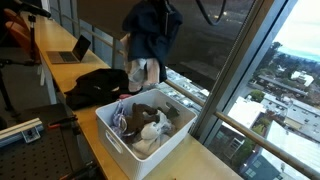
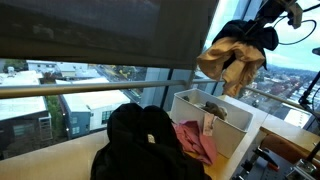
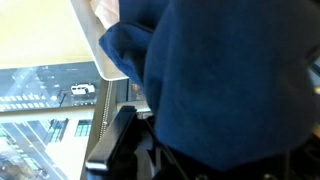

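A dark blue garment (image 1: 152,30) hangs high above a white bin (image 1: 112,138), with a tan piece of clothing (image 1: 145,72) dangling under it. In an exterior view the same bundle, blue garment (image 2: 248,36) over tan cloth (image 2: 230,66), hangs from my gripper (image 2: 264,20), which is shut on the top of it. The blue cloth (image 3: 220,90) fills most of the wrist view and hides the fingertips; one black finger (image 3: 122,150) shows at the lower left. The bin (image 2: 238,136) holds several more clothes.
A black bag (image 1: 100,85) lies beside the bin on the wooden counter, and a laptop (image 1: 72,50) stands farther along. A pink cloth (image 2: 196,140) lies between the bag (image 2: 140,145) and the bin. Tall windows run close along the counter.
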Available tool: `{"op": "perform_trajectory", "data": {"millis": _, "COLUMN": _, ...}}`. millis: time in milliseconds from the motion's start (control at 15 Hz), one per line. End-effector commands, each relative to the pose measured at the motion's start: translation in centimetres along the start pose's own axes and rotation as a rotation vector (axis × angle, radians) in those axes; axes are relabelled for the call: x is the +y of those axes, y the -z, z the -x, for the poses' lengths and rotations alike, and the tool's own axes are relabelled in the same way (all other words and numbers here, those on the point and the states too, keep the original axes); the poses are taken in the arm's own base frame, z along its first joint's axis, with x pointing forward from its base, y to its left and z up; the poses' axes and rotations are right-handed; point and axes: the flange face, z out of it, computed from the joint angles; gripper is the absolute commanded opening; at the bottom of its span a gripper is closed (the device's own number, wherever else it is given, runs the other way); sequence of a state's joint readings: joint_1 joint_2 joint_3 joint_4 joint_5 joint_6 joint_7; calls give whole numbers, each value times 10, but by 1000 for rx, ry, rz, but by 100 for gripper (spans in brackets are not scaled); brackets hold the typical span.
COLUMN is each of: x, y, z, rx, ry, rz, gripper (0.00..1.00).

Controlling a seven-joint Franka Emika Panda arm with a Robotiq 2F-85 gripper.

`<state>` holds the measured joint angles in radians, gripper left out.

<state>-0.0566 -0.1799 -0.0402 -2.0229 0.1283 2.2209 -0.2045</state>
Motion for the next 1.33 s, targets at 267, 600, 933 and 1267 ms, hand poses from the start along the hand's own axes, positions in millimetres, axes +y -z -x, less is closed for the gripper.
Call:
{"op": "perform_trajectory", "data": {"millis": 267, "x": 38, "y": -79, "z": 37, "rx": -100, "ry": -49, "rz": 36, "gripper": 1}}
{"op": "perform_trajectory", "data": {"millis": 600, "x": 61, "y": -128, "z": 30, "rx": -125, "ry": -48, "rz": 105, "gripper": 1}}
{"op": "perform_trajectory", "data": {"millis": 933, "x": 61, "y": -143, "z": 35, "rx": -149, "ry": -51, "rz": 137, "gripper": 50}}
{"op": "perform_trajectory", "data": {"millis": 1267, "x": 3, "y": -121, "z": 44, "rx": -127, "ry": -6, "rz": 177, "gripper": 86}}
